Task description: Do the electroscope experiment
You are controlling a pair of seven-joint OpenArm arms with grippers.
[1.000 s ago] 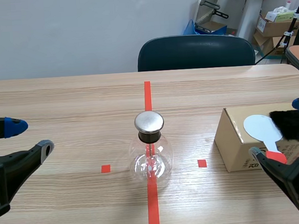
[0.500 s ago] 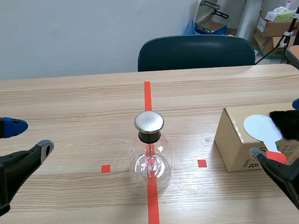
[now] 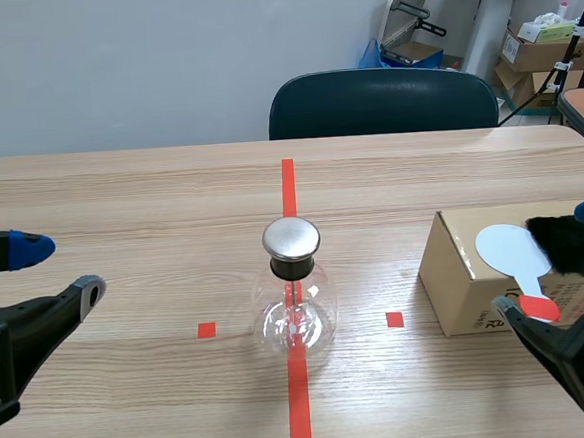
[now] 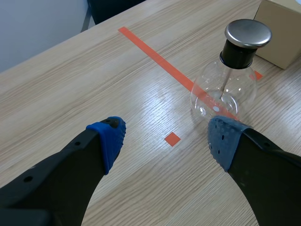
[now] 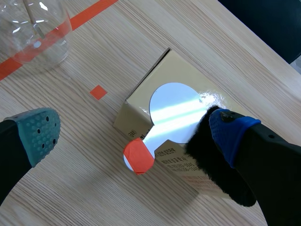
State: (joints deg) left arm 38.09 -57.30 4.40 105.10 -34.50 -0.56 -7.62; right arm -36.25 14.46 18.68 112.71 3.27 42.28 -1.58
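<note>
**Colours across my feeds**

I see a pale wood-grain bench [image 3: 120, 201] striped with orange-red tape. The flask [image 3: 296, 324] is clear glass with a black collar and a silver cap [image 3: 291, 238]. The box [image 3: 457, 278] is tan cardboard, the paddle [image 3: 512, 251] glossy white with an orange-red tip, and the fur [image 3: 574, 244] is black. My left claw [image 4: 165, 136] is black with blue dotted pads [image 4: 110, 134]. My right claw [image 5: 136, 132] is black with one teal pad and one blue.
</note>
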